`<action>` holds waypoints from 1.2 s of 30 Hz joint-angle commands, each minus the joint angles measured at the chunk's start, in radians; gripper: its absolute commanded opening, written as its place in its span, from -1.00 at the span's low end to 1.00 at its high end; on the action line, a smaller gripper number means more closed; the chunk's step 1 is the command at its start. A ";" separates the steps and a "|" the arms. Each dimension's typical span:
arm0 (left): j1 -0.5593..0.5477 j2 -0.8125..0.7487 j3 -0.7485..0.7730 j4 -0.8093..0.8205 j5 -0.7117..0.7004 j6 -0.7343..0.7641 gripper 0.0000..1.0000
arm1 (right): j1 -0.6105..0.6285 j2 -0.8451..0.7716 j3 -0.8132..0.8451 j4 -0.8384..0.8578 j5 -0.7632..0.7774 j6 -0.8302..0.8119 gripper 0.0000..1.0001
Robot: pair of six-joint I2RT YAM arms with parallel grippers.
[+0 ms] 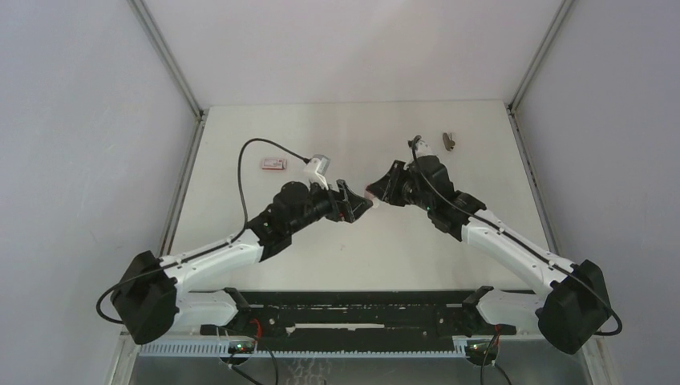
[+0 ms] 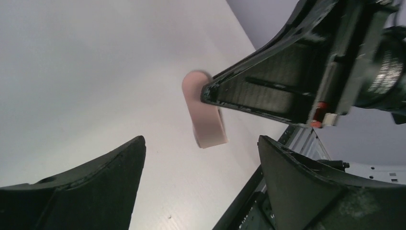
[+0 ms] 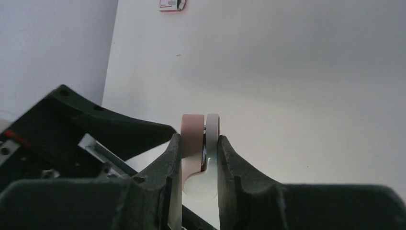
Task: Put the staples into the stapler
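Arms meet at the stapler (image 3: 194, 136), mid-frame.
The right fingers (image 3: 173, 158) pinch it; the left fingers (image 2: 110, 177) spread wide near it; the staples box (image 1: 273, 164) lies upper left on the worktop (image 1: 361, 128).

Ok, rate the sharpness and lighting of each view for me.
Top external: evenly lit, sharp, faint shadows only. Left wrist: the pale pink-and-white plastic stapler is blurred, the left gripper near-black. Right wrist: stapler crisp in the right gripper; small white red-printed box slightly soft.
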 commanded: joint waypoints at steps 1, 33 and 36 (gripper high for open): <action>-0.006 0.056 0.036 0.042 0.059 -0.058 0.79 | 0.016 -0.023 0.006 0.069 0.016 0.032 -1.00; -0.009 0.241 0.185 0.089 0.125 -0.030 -0.45 | 0.035 -0.100 0.014 0.012 0.063 0.007 -1.00; -0.010 0.233 0.177 0.090 0.118 -0.021 -0.82 | 0.035 -0.102 0.014 0.011 0.066 0.002 -1.00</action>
